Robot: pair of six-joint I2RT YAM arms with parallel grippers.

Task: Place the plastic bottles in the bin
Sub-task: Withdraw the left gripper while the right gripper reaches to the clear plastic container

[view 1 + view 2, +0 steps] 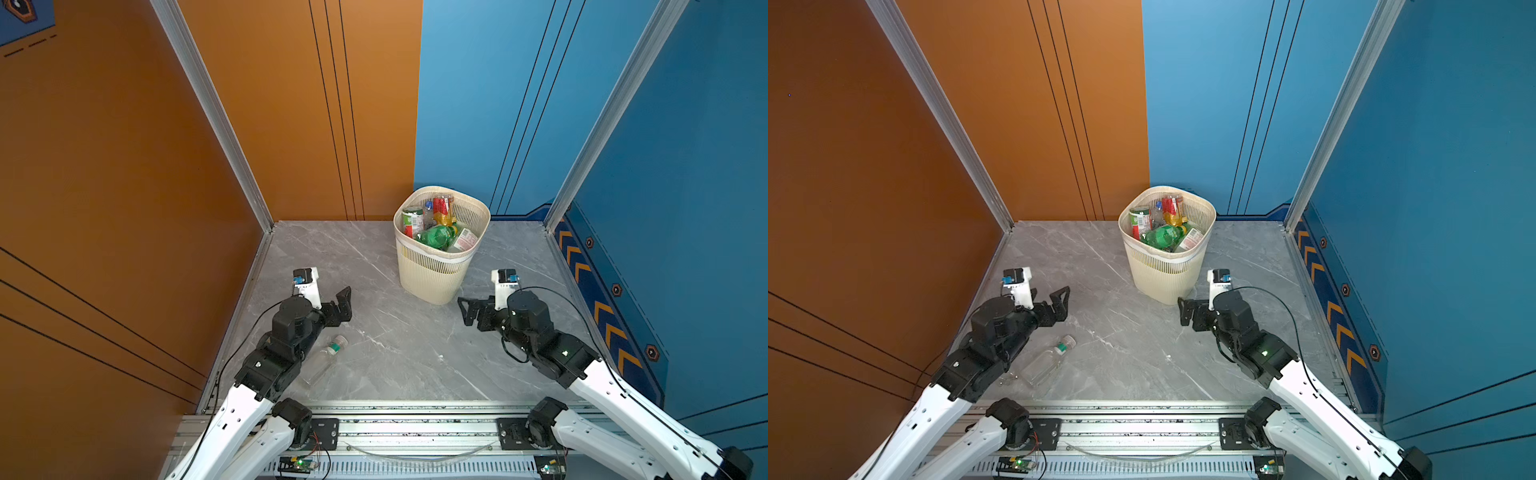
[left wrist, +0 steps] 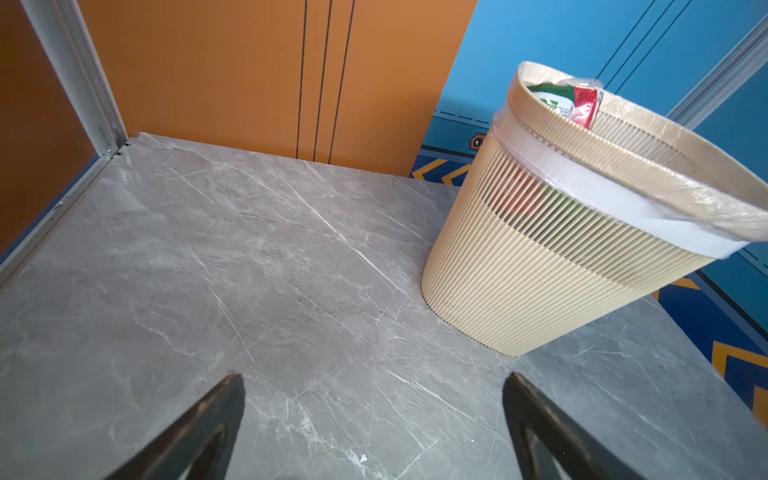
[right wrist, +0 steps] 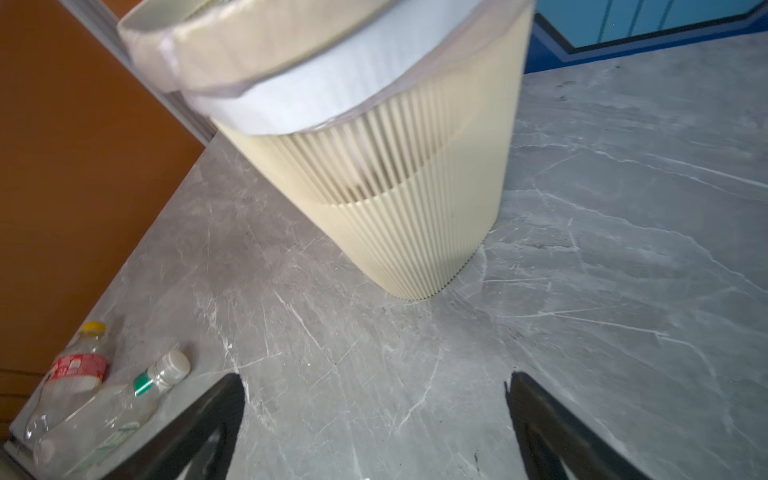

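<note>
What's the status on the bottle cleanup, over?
Open and empty: left pincer, right pincer. The bin holds several bottles. Two more lie on the table by the left arm: white-capped bottle, red-labelled bottle. Nothing between them and the bin.

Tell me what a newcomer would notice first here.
The cream bin at the back of the grey marble table, heaped with colourful bottles, draws the eye first. Next come the left gripper and right gripper, both open and empty, in front of it on either side. A clear bottle lies on the table beside the left arm, not yet binned.
</note>
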